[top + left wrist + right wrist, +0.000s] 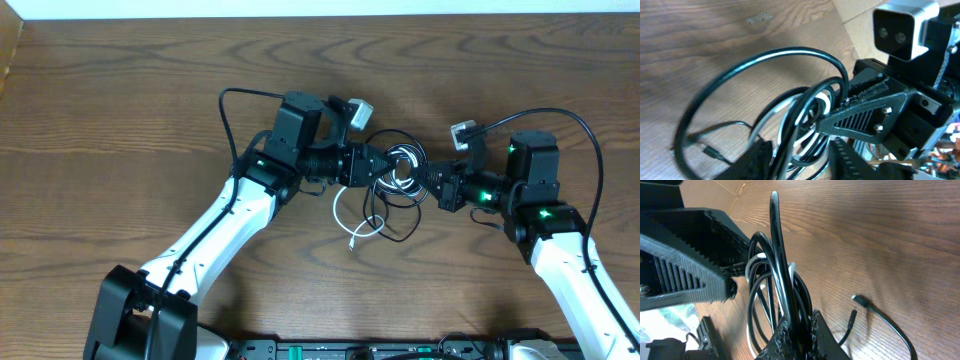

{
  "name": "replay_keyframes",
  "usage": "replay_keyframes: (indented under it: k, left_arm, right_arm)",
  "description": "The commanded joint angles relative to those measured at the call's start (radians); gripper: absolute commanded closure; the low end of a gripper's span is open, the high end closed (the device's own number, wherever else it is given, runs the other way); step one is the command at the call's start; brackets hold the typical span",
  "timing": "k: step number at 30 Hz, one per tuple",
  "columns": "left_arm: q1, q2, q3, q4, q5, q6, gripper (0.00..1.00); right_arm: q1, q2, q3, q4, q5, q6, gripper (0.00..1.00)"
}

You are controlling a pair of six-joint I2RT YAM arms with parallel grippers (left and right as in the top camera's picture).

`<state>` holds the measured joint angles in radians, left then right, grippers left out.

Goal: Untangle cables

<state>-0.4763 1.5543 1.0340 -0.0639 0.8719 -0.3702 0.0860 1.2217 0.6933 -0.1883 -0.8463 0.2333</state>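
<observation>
glossy black cable (776, 240) and thin white cable (357, 239) coil held above grainy wooden desk (120, 100); right tool (797, 330) pinches black loops; left tool (382, 167) half-buried, spread unclear.

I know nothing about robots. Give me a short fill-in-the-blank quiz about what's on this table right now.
1. The thin black cord and the thin white cord hang tangled above a brown ___ table.
2. The right gripper is shut on the ___ cord.
3. Seen from overhead, the tangle sits ___ the left gripper and the right one.
Missing words: wooden; black; between.
</observation>
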Motion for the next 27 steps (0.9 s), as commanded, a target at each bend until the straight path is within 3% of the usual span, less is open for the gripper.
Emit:
replay_keyframes:
  k: [1, 4, 6, 7, 13, 17, 19, 22, 27]
  left_arm:
    - [-0.002, 0.014, 0.01, 0.002, 0.041, 0.015, 0.56]
    - [-0.014, 0.016, 0.008, 0.002, 0.04, 0.021, 0.59]
    - [-0.022, 0.017, 0.007, 0.002, 0.04, 0.035, 0.88]
    - [-0.026, 0.019, 0.007, 0.002, 0.036, 0.04, 0.92]
    - [-0.013, 0.019, 0.008, 0.011, 0.034, 0.04, 0.93]
    - [0.018, 0.018, 0.008, 0.028, 0.108, 0.04, 0.93]
    - [0.033, 0.018, 0.008, 0.047, 0.164, 0.036, 0.93]
    - [0.039, 0.018, 0.008, 0.063, 0.194, 0.016, 0.93]
    - [0.038, 0.018, 0.008, 0.063, 0.195, -0.002, 0.93]
  right_arm:
    - [-0.002, -0.019, 0.021, 0.014, -0.044, -0.002, 0.99]
    - [-0.002, -0.019, 0.021, 0.021, -0.055, -0.002, 0.99]
    - [-0.002, -0.019, 0.021, 0.021, -0.055, -0.002, 0.99]
    - [-0.002, -0.019, 0.021, 0.021, -0.054, -0.002, 0.99]
    - [-0.006, -0.019, 0.021, 0.014, -0.026, -0.002, 0.99]
    - [-0.016, -0.019, 0.021, -0.053, 0.145, 0.085, 0.99]
    - [-0.015, -0.019, 0.021, -0.096, 0.223, 0.113, 0.89]
    - [-0.012, -0.019, 0.021, -0.155, 0.339, 0.135, 0.66]
    - [0.005, -0.019, 0.021, -0.218, 0.498, 0.191, 0.61]
